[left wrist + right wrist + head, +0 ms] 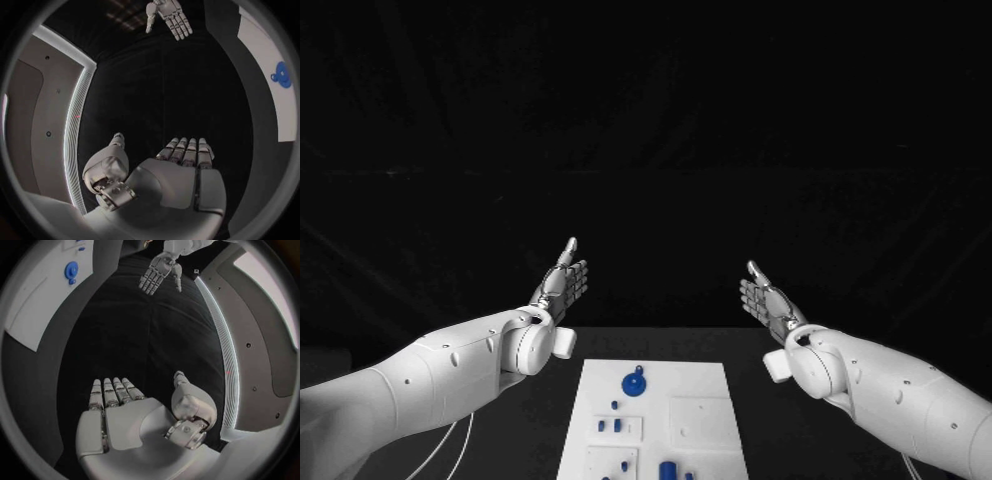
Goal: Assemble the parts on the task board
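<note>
Fingers straight and together on both the left hand (561, 285) and right hand (766, 300), holding nothing, raised beyond the task board (697, 375). Blue parts (633, 385) lie on it. Reaching down blind risks knocking them loose across the bench (776, 425).

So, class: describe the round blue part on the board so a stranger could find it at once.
Find the white task board lying between the two raised arms. At its far end sits the round blue part. It alone is a disc; the other blue parts nearer the robot are small and slim.
</note>
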Motion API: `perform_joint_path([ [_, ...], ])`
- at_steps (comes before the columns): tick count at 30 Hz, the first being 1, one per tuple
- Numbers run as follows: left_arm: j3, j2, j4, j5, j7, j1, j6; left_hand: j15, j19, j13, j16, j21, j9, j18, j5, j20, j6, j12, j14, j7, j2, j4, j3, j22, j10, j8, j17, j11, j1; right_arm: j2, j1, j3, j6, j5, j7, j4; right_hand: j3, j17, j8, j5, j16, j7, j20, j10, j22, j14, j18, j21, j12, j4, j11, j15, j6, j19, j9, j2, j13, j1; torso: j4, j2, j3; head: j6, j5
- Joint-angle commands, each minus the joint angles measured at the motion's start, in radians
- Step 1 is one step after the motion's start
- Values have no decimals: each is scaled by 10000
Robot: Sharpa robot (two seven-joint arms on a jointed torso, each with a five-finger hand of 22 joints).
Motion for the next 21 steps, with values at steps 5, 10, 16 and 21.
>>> perform_joint_path([
  [5, 301, -636, 2149, 50, 838, -491, -2445, -189, -443, -88, -312, -823, -569, -153, -84, -96, -850, -115, -836, -143, 169, 296, -519, -1148, -1111, -297, -601, -140, -1113, -767, -61, -196, -2206, 1234, 1095, 2146, -523, -504, -224, -194, -491, -187, -232, -1101, -1150, -950, -289, -350, -281, 341, -177, -198, -999, -727, -685, 73, -260, -1069, 239, -183, 40, -841, -360],
  [10, 550, -1161, 3855, 82, 1245, -896, -3821, -189, -443, -88, -312, -823, -569, -153, -84, -96, -850, -115, -836, -143, 169, 296, -519, -1148, -1111, -297, -601, -140, -1113, -1404, -109, -369, -3490, 1939, 1653, 3870, -523, -504, -224, -194, -491, -187, -232, -1101, -1150, -950, -289, -350, -281, 341, -177, -198, -999, -727, -685, 73, -260, -1069, 282, -216, 47, -1018, -435],
  [16, 750, -1583, 5225, 107, 1572, -1221, -4926, -189, -443, -88, -312, -823, -569, -153, -84, -96, -850, -115, -836, -143, 169, 296, -519, -1148, -1111, -297, -601, -140, -1113, -2059, -160, -547, -4812, 2665, 2227, 5644, -523, -504, -224, -194, -491, -187, -232, -1101, -1150, -950, -289, -350, -281, 341, -177, -198, -999, -727, -685, 73, -260, -1069, 282, -216, 47, -1019, -435],
  [21, 837, -1766, 5821, 118, 1714, -1363, -5407, -189, -443, -88, -312, -823, -569, -153, -84, -96, -850, -115, -836, -143, 169, 296, -519, -1148, -1111, -297, -601, -140, -1113, -2424, -188, -646, -5549, 3070, 2547, 6633, -523, -504, -224, -194, -491, -187, -232, -1101, -1150, -950, -289, -350, -281, 341, -177, -198, -999, -727, -685, 73, -260, -1069, 282, -216, 47, -1019, -435],
])
